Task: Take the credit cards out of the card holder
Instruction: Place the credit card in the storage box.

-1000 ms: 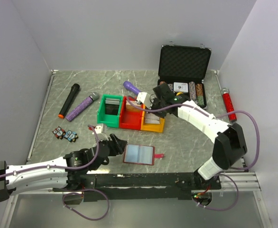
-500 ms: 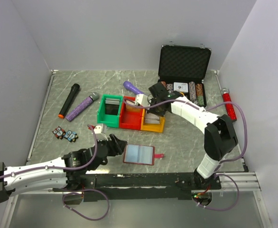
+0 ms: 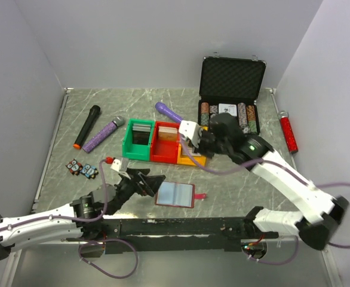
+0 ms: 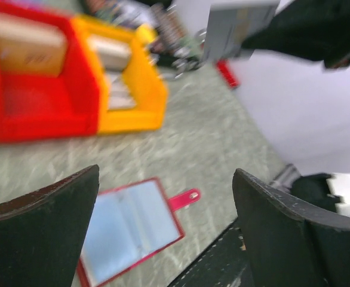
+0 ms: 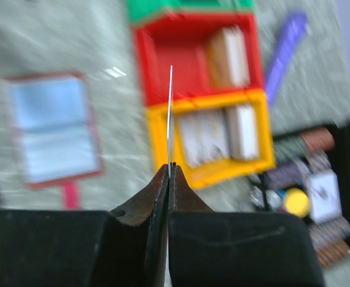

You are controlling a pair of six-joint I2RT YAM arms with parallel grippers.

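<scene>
Lower left of the top view: left gripper (image 3: 145, 178) spread wide, gripping nothing, hovering just beside the holder (image 3: 175, 194). That lies open and flat at lower centre, tab pointing right. Nothing pins it, so a nudge from those jaws could skate it away. Across to the right gripper (image 5: 169, 170), clamped on a thin card (image 5: 170, 113) by its very edge, over the red bin (image 5: 181, 72) and yellow bin (image 5: 211, 149). Slim pinch: one jolt and the card could slip free.
</scene>
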